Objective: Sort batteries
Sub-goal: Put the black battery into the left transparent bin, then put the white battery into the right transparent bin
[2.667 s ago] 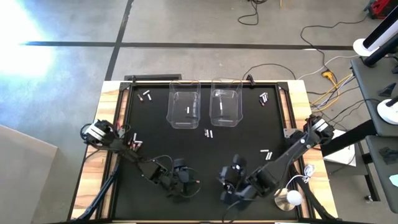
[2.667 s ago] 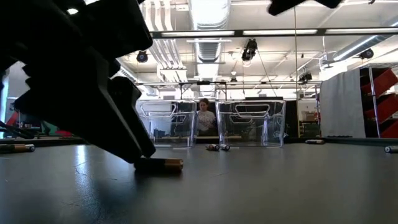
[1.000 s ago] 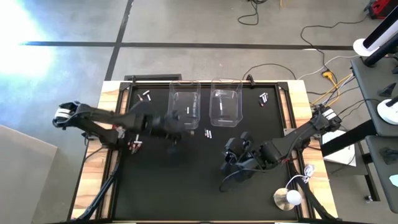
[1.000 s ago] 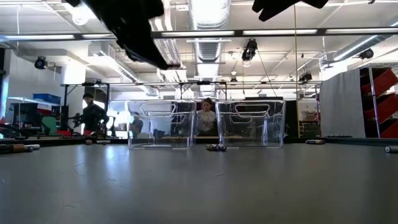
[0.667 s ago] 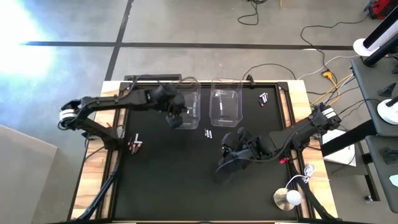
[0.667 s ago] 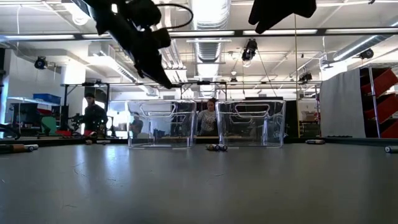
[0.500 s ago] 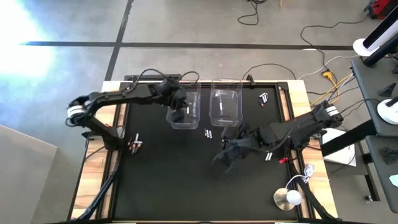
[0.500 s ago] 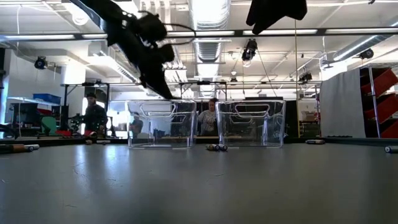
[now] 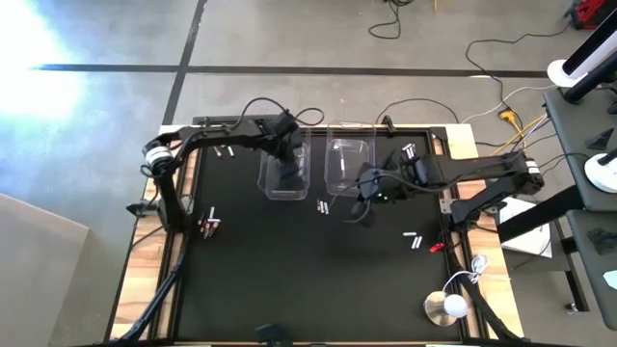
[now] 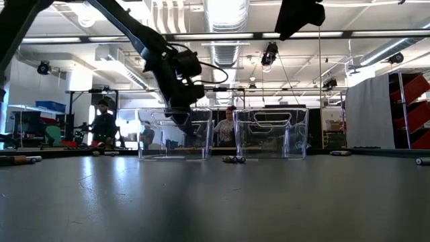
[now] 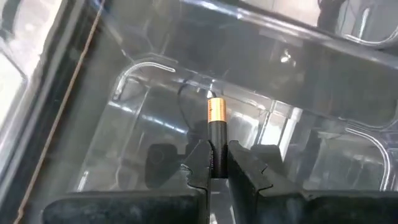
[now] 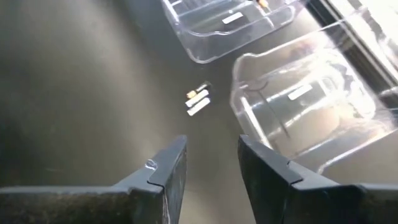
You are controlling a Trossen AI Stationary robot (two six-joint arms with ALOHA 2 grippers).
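We lifted a dark battery (image 11: 215, 138) from the table's near side in our left gripper (image 11: 216, 167) to over the left bin (image 9: 285, 170), while our right gripper (image 12: 211, 163) swung toward the right bin (image 9: 348, 167).

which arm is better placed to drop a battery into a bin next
Left. Its pincer is shut on a dark, copper-tipped battery right over the left bin. The right pincer is open and holds nothing, beside the right bin.

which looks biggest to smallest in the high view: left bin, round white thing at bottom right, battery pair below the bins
1. Left clear bin
2. Round white object
3. Battery pair, smallest by far
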